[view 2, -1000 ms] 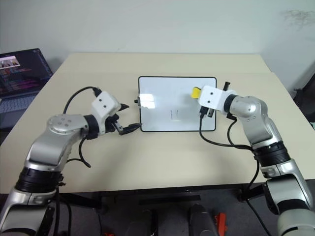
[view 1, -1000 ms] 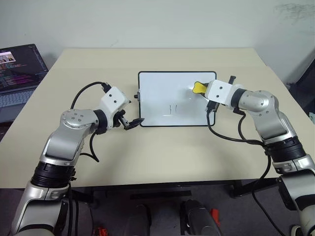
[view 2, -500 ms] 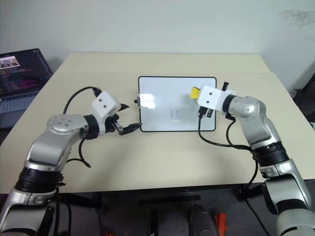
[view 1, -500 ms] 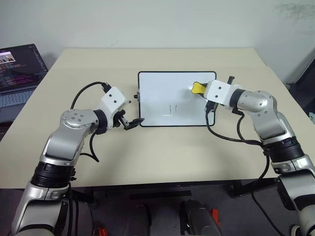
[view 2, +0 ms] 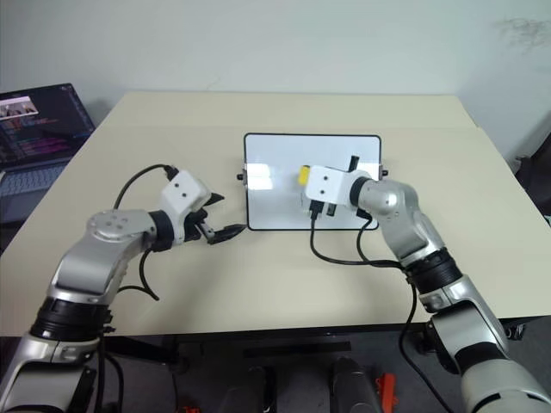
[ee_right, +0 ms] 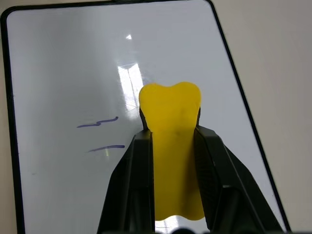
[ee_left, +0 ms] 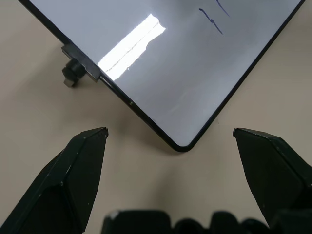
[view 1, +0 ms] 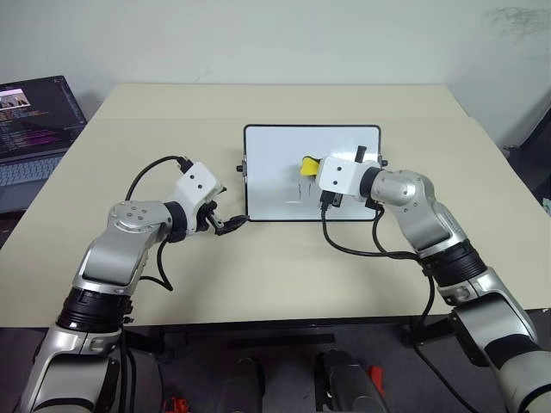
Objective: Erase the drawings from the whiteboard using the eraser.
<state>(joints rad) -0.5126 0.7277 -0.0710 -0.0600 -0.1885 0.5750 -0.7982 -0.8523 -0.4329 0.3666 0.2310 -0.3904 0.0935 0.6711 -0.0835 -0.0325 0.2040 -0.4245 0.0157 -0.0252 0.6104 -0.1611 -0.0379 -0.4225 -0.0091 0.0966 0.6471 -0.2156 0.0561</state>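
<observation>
Right end effector [ee_right: 171,146] clenched on the eraser [ee_right: 171,117], over the middle of the whiteboard [view 1: 275,146]. The lower end of the yellow block shows whole between the black fingers [ee_right: 139,185]; whether its tip touches the board surface can't be told. The drawings [ee_right: 100,135] show as two thin strokes just beside the eraser tip in the right wrist view. In the left head view they are visible beside the right end effector's white housing, in the right one only a faint mark is visible at its edge (hard to read).

Left end effector [ee_left: 170,141] released, fingers spread wide, holding nothing. The board's near left corner sits between its fingertips, apart from both. A small black knob [ee_left: 73,73] on the board's side edge lies just ahead of it.

The board lies flat on the beige worktop [view 1: 172,112], under the right end effector, ahead and to the right of the left one. A laptop [view 1: 34,120] with a lit screen sits well off to the left end effector's outer side, cut off by the frame edge. A black cable [view 1: 370,249] loops from the right wrist onto the worktop in front of the board's near edge.
</observation>
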